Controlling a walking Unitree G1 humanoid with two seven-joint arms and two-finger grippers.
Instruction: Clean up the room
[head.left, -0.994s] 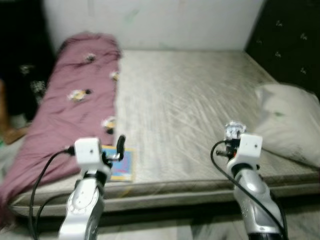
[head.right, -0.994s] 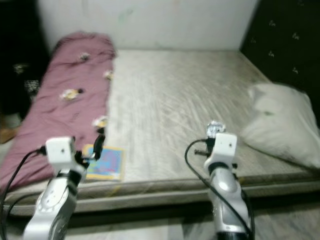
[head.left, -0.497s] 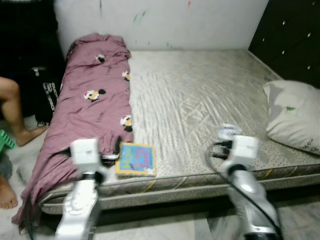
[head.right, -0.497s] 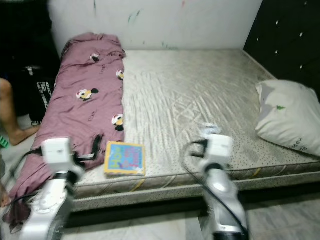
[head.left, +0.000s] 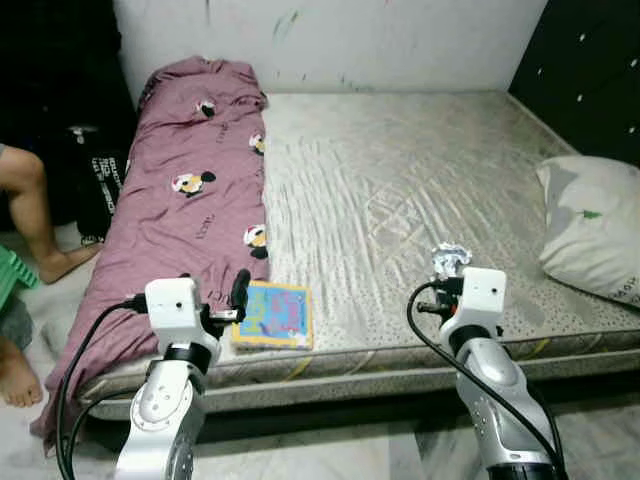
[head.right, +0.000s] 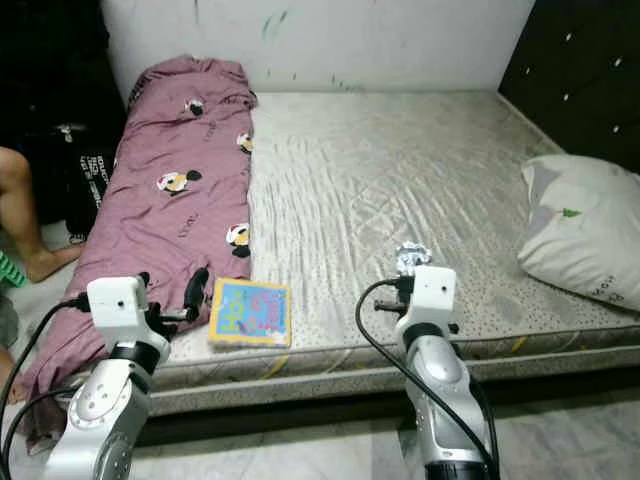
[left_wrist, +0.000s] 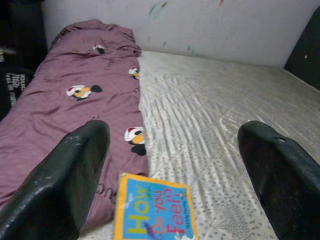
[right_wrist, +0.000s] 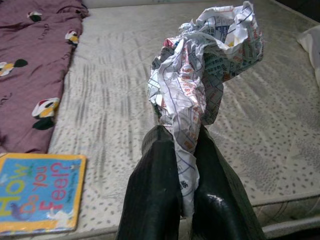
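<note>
From the head camera the robot stands at the foot of a bare mattress (head.left: 400, 200), with a mauve blanket (head.left: 180, 200) lying along its left side, a white pillow (head.left: 590, 235) at the right edge and a colourful children's book (head.left: 273, 314) near the front edge, just beside the blanket; a person's bare legs (head.left: 35, 215) show on the floor to the far left. The right gripper (head.left: 450, 268) is held up over the front of the bed with a crumpled paper ball (head.left: 449, 261) at its tip, and the left gripper (head.left: 238, 295) hovers just short of the book. In the left wrist view the two black fingers (left_wrist: 65, 180) stand wide apart with nothing between them, and the book lies ahead and below, untouched. In the right wrist view the fingers (right_wrist: 155, 200) are pressed together on the lower tail of the paper ball, whose bulk stands clear above them over the mattress. I judge the step in hand to be carrying picked-up litter away, with the book not yet dealt with. The next move seems to call for finding a bin or other place for the paper, none of which can be made out here, and keeping the pinch firm, since the hold is on a thin twist of the paper
</note>
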